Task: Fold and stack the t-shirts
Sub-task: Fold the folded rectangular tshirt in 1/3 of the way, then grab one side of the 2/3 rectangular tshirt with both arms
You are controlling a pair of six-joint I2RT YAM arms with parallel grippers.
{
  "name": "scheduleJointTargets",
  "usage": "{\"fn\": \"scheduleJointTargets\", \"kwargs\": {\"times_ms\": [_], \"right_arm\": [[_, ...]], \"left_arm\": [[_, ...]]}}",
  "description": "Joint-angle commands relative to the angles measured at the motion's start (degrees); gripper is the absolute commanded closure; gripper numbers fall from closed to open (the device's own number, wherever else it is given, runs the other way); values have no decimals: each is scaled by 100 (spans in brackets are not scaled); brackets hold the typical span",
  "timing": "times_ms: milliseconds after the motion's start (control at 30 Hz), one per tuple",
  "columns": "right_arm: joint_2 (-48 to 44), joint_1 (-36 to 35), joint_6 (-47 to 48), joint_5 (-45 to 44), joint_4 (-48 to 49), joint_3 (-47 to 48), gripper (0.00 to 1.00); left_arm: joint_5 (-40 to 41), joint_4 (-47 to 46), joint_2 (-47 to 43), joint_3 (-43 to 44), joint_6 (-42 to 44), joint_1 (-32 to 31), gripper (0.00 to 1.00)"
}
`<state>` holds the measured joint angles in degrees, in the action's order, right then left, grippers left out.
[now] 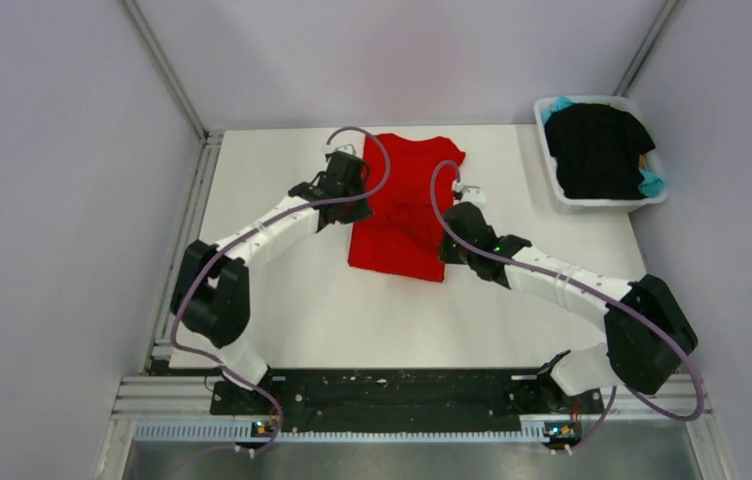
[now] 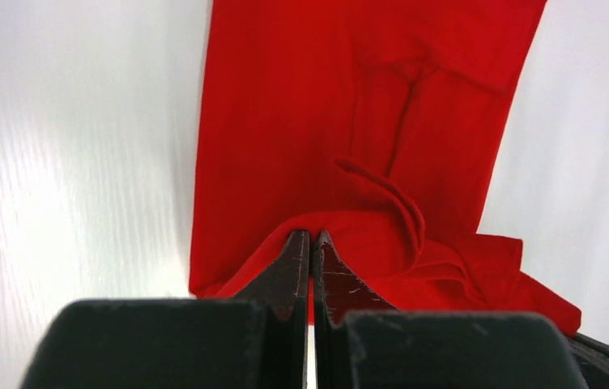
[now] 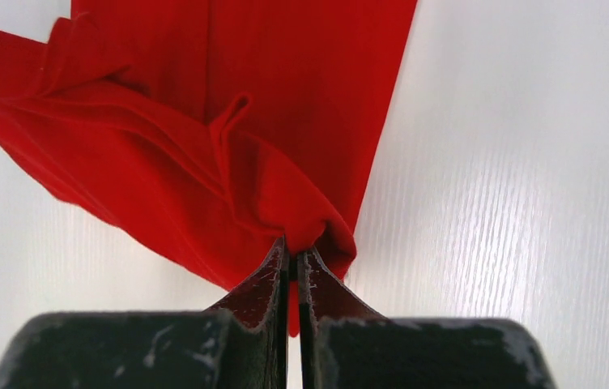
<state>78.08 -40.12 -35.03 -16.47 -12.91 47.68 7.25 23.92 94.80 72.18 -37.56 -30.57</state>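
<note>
Now, the step: judging by the two pinches, I am mid-fold on the red t-shirt [image 1: 402,215], about to carry one end over the other.
Left gripper [image 2: 311,239]: fingers together, clamped on a raised ridge of red cloth at the shirt's left edge.
Right gripper [image 3: 293,247]: fingers together too, pinching a bunched corner at the right edge.
Where the shirt lies: mid-table [image 1: 282,320], between my two arms, narrowed into a long strip. The held parts are lifted a little and the rest lies flat.
Other shirts: the black t-shirt [image 1: 597,150] is heaped in the white tub [image 1: 607,204] at the far right, with the teal t-shirt [image 1: 652,183] peeking out beside it. Neither is folded yet.
How to move: I should raise both grips to the same height and travel at one pace, so the held edge runs straight and no diagonal crease forms.
Tension: enough pull between the grips to hold the edge taut, but not so much that thin cloth slips out.
Landing: line the carried edge up with the opposite edge, lower first, open after.
Risk: the loose fold by the right grip may drag and untuck, and the flat part could slide on the smooth table.
Progress: early, I judge, with one shirt part-folded and no stack begun.
</note>
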Motion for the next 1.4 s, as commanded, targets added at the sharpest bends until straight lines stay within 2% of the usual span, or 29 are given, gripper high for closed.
{"fn": "scheduleJointTargets", "kwargs": {"times_ms": [0, 200, 367, 600, 667, 733, 767, 800, 833, 867, 900, 967, 1000, 1033, 1133, 1233, 1367], "right_arm": [[422, 356, 452, -37, 361, 585, 100], [964, 766, 1012, 399, 873, 916, 100], [1395, 1000, 1525, 403, 1414, 1081, 100], [2133, 1284, 1684, 469, 1625, 1514, 100], [2310, 1363, 1667, 505, 1640, 1629, 95], [2473, 1437, 1650, 454, 1645, 1751, 81], [2542, 1476, 1648, 444, 1616, 1827, 67], [2586, 1506, 1643, 429, 1564, 1911, 51], [2617, 1519, 1616, 322, 1449, 2019, 39], [2617, 1524, 1539, 163, 1319, 2112, 31], [2550, 1524, 1460, 68, 1148, 2133, 23], [2332, 1524, 1321, 109, 1135, 1985, 7], [2207, 1525, 1285, 262, 1170, 1853, 2], [2058, 1522, 1281, 500, 1228, 1719, 1], [1675, 1525, 1275, 1399, 1488, 1172, 1], [1282, 1521, 1004, 2224, 1749, 468, 1], [696, 1518, 475, 2625, 2147, -505, 2]], "left_arm": [[-200, 85, 608, 866, 451, 215, 100], [-251, 102, 1170, 1428, 513, 519, 100], [-509, -87, 1457, 1577, 472, 737, 100], [-693, -219, 2048, 2069, 463, 883, 100], [-624, -154, 2201, 2232, 404, 924, 100], [-598, -40, 2360, 2386, 329, 978, 90], [-615, -3, 2401, 2442, 321, 1012, 77], [-649, 20, 2429, 2495, 320, 1040, 61], [-673, 51, 2425, 2537, 320, 1074, 45], [-683, 93, 2402, 2564, 320, 1093, 31], [-695, 140, 2346, 2567, 316, 1114, 24], [-694, 222, 2193, 2462, 330, 1115, 4], [-687, 234, 2075, 2343, 309, 1119, 3], [-675, 230, 1956, 2166, 296, 1119, 2], [-694, 176, 1474, 1431, 140, 1114, 2], [-1152, -158, 901, 411, -19, 1114, 2], [-1594, -674, 315, -766, -150, 1110, 3]]}}
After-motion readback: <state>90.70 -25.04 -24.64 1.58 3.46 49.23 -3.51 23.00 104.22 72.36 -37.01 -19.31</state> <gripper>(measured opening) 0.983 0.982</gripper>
